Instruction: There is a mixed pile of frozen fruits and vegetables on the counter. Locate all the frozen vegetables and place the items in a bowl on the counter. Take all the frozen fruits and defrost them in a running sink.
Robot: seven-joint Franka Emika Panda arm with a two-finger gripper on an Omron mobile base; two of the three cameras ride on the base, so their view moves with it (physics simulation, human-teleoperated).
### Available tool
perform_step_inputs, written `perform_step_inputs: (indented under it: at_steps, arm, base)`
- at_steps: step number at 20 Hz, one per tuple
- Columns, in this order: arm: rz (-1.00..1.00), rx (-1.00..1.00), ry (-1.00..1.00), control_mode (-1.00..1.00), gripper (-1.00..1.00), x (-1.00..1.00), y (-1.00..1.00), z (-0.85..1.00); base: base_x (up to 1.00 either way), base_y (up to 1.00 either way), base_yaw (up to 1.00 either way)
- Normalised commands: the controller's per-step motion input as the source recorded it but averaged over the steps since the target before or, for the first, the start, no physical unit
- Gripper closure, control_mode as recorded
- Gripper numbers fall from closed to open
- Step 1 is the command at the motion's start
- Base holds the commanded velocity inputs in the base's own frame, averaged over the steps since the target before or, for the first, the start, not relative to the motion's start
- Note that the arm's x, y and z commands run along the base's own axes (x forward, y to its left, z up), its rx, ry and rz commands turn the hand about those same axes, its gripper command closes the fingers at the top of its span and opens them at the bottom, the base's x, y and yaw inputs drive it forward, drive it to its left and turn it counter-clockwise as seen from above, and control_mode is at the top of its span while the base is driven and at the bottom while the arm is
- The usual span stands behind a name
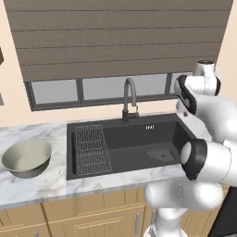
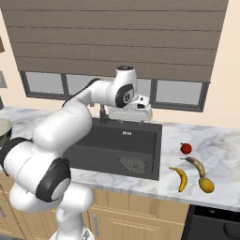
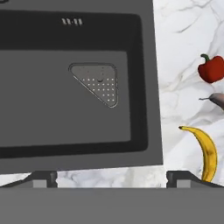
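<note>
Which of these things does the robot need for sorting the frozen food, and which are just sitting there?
For the job:
- red pepper
- round yellow-orange piece
- yellow banana
- browner banana
- bowl
- sink
- tap
- gripper, above the sink

Just there:
- wire rack
- drain strainer
- window blind
- cabinet doors

The left base view looks forward and down from behind the arm's left, taking in the sink [image 1: 129, 143] centrally and the bowl [image 1: 27, 157] at 9 o'clock. The right base view faces the same sink [image 2: 117, 145] from the arm's right, with the counter [image 2: 220, 140] at 3 o'clock. The hand view looks steeply down at close range on the drain strainer [image 3: 98, 83] and a banana [image 3: 208, 153] at 4 o'clock. All three views share the basin.
</note>
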Motion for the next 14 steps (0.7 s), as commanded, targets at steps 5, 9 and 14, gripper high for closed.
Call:
perform_step_inputs:
  at_steps: [5, 9, 14]
  arm:
    - [0.0, 0.0, 0.01, -1.0, -1.0, 0.53, -0.8, -0.35]
    - [0.0, 0.0, 0.0, -1.0, -1.0, 0.51, -0.81, -0.39]
    - [0.01, 0.01, 0.0, -1.0, -1.0, 0.63, -0.76, -0.34]
  base:
    - [0.0, 0.0, 0.0]
    - [0.0, 0.0, 0.0]
    - [0.0, 0.0, 0.0]
